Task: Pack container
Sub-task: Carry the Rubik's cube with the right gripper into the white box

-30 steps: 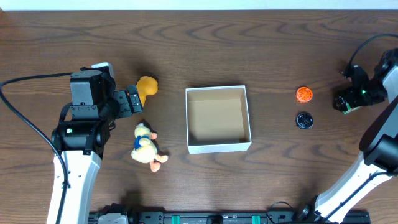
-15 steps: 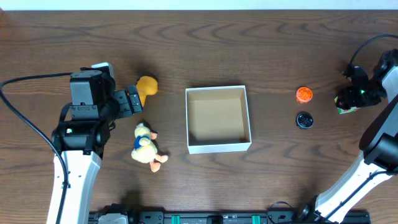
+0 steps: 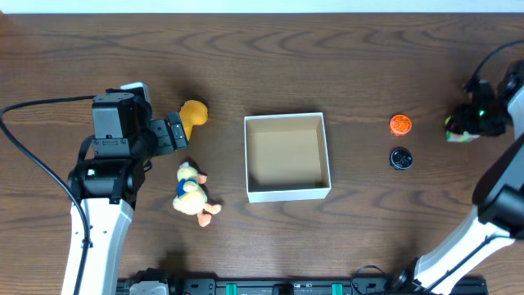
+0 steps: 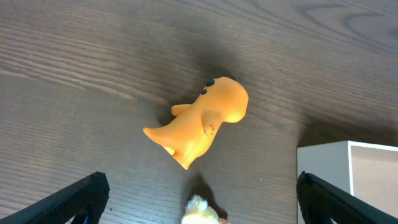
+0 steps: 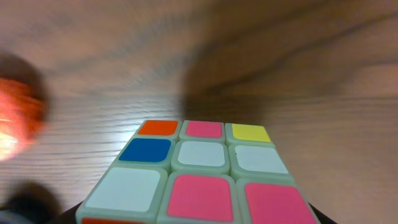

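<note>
Container (image 3: 288,193) stands in the middle of the table (image 3: 286,57), well apart from both arms, the left gripper (image 3: 176,133) is wide open near 1 orange toy (image 4: 202,121), and the right gripper (image 3: 468,127) holds 1 puzzle cube (image 5: 199,180).

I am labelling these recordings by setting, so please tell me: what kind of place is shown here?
Probably a robot lab bench for manipulation trials: two robot arms stand at a dark wooden table, with a cardboard box, a plush duck and a puzzle cube as props.
</note>
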Controlling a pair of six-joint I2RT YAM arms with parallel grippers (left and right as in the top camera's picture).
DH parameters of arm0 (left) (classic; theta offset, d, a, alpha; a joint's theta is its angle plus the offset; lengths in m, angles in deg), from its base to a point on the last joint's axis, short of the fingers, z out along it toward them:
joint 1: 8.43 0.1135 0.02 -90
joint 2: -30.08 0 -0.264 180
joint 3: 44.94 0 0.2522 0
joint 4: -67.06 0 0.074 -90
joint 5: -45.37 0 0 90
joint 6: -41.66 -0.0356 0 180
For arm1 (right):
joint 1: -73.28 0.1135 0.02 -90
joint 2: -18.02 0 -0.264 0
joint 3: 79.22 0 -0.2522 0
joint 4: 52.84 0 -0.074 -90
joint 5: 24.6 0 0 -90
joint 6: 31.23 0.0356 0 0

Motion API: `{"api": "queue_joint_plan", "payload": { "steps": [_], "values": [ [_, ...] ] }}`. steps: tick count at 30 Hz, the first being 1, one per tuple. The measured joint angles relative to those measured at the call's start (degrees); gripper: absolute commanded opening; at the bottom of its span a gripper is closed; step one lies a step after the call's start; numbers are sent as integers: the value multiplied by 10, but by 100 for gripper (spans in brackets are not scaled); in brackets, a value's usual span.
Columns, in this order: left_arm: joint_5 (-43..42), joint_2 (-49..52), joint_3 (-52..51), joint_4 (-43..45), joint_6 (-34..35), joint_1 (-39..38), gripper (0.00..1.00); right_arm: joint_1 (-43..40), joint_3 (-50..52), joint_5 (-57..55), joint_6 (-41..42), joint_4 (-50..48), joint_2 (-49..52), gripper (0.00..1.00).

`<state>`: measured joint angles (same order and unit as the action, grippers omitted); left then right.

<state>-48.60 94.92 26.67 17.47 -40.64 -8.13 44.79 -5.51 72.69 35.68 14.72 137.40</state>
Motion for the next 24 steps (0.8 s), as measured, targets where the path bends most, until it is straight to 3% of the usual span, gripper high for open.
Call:
{"api": "queue_joint_plan", "payload": {
  "steps": [2,6,11,18,24],
  "values": [
    [0,0,0,0,0,0,98,11,0,0,25,2,-48,3],
    [0,0,0,0,0,0,98,60,-4,0,69,22,-161,2],
    [0,0,0,0,0,0,98,174,-13,1,132,51,-265,1],
    [0,0,0,0,0,0,98,349,-13,-2,228,64,-274,1],
    [0,0,0,0,0,0,98,503,-13,-24,261,57,-244,1]
  ]
}}
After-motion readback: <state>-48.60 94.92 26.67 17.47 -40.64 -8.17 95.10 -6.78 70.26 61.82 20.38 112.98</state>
